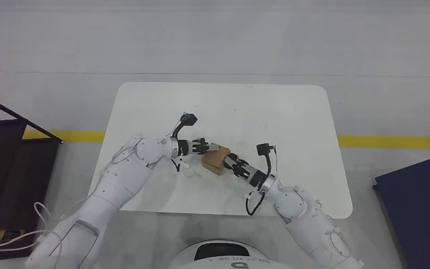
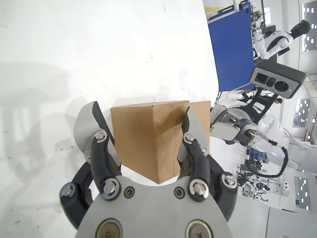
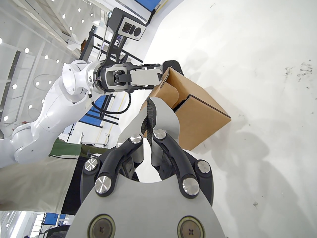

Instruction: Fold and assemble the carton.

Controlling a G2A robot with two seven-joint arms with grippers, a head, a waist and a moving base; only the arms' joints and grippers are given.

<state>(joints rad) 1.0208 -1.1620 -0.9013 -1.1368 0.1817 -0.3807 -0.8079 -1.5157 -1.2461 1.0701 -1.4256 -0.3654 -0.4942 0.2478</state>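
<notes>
Judging carton (image 3: pixel 198 115) erected but end flap (image 3: pixel 168 92) untucked; left pincer (image 2: pixel 141 110) clasps carton, right pincer (image 3: pixel 151 105) pressed together beside it

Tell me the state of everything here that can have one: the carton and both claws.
carton: body squared up, a rounded end flap bent inward, that end not yet closed.
left claw: clamped across the carton, gripping it from two sides.
right claw: shut, empty, tips at the carton's unclosed end.
</notes>
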